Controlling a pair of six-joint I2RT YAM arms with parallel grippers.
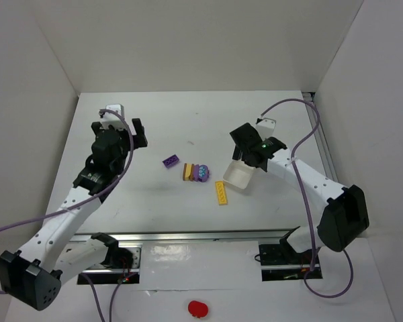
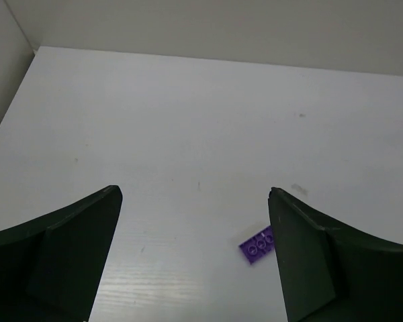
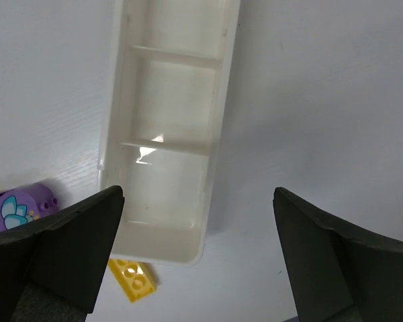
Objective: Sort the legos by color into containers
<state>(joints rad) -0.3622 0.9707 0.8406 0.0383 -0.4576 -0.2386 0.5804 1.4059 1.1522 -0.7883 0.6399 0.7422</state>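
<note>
While open, right hand [image 3: 196, 194] near container [image 3: 171, 100].

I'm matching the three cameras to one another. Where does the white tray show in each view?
Top external: the white tray lies right of centre, just right of the loose bricks.
Left wrist: not in it.
Right wrist: the tray fills the middle, running from the top edge down.
Shared landmark: the yellow plate lies by one end of the tray in the top and right wrist views.

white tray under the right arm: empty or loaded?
Empty: visible compartments of the white tray are bare; the purple brick and yellow brick lie outside it.
</note>
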